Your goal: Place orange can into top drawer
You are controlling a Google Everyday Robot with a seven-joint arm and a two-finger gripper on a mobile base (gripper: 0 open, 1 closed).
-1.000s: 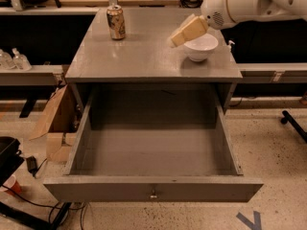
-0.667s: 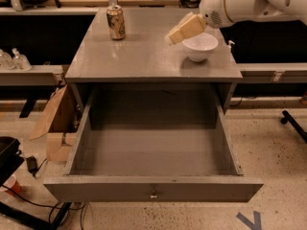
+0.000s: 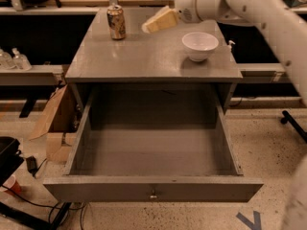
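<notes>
A white bowl [image 3: 200, 45] sits on the right of the grey worktop [image 3: 139, 59]. The orange can [image 3: 116, 22] stands upright at the back left, its writing too small to read. The end effector [image 3: 159, 21] hangs near the can, not touching it; I cannot tell if it is open. The top drawer [image 3: 153, 189] is pulled out.

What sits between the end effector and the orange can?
Nothing; camera view shows bare cabinet top between the orange can and the end effector hovering beside it.

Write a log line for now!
gripper: between orange can and white bowl | orange can: upright on cabinet | top drawer: open, empty
</notes>
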